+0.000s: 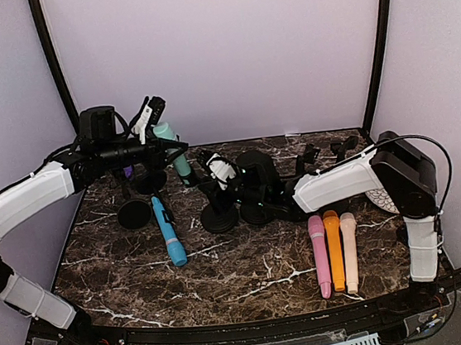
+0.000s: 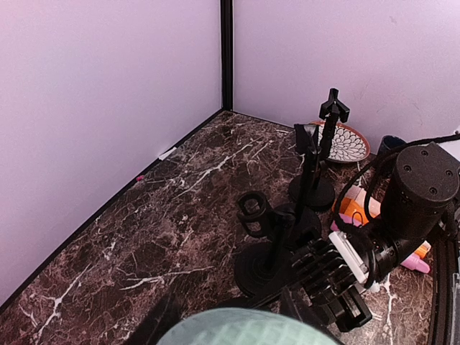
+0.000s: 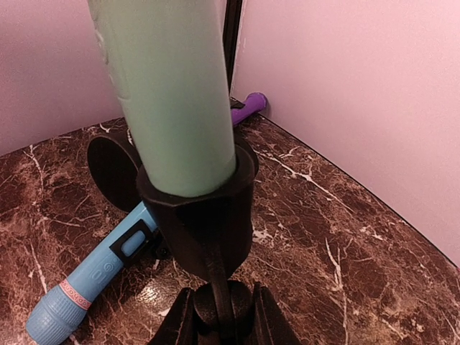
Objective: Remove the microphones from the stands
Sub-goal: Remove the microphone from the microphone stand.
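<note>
**Desk:** What is the right gripper (image 3: 223, 320) doing?

**Me:** I am seeing it clenching the stem of the stand (image 3: 215, 287), one finger pressing on each side, just under the clip (image 3: 201, 208). Right above those fingers the clip is hugging the mint-green microphone (image 3: 169, 93), which is rising out of it and tilting a little.

**Desk:** So the microphone is sitting in the stand?

**Me:** Yes, its lower end is sitting in the clip. The left gripper (image 1: 166, 149) is grasping its upper body. From that wrist I am looking over the rounded head, which is filling the bottom edge between the fingers.

**Desk:** Anything lying around the tools?

**Me:** A blue microphone (image 3: 100, 273) is lying flat on the marble table (image 3: 345, 237), beyond the right fingers and off to their left, passing behind the stand. A purple microphone (image 3: 248, 108) is resting farther ahead, by the wall (image 3: 345, 86). Ahead of the left gripper, empty stands (image 2: 253, 215) are standing on the table.
</note>
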Controlling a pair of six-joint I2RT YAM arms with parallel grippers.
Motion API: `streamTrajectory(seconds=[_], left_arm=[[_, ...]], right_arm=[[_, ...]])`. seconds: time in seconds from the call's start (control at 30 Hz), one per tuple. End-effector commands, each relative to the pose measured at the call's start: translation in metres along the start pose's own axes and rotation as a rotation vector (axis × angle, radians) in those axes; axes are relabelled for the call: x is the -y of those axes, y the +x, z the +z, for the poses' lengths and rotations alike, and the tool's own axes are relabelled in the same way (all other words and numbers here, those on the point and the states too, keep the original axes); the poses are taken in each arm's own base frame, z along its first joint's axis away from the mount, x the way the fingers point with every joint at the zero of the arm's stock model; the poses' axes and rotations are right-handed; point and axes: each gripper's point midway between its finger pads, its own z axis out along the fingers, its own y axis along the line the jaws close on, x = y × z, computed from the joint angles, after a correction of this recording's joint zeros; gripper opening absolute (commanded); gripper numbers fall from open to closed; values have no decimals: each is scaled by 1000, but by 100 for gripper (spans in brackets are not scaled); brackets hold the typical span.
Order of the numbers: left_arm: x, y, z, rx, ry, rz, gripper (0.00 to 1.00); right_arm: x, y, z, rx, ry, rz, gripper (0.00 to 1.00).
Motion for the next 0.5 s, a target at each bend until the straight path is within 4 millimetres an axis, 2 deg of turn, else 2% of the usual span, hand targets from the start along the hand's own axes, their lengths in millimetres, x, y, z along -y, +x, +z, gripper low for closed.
streamTrajectory(seconds=[0.0, 0.2, 0.4, 0.47], left_arm=[[14, -58, -31, 157, -20, 144, 0], [-20, -62, -31, 116, -162, 33, 0], [-55, -72, -46, 148, -235, -100, 0], [-65, -68, -49, 130, -258, -121, 0]], right_arm=[[51, 82, 2, -238, 163, 73, 0], [51, 87, 1, -252, 164, 67, 0], [52, 90, -1, -262, 167, 53, 0], [52, 91, -2, -264, 169, 50, 0]])
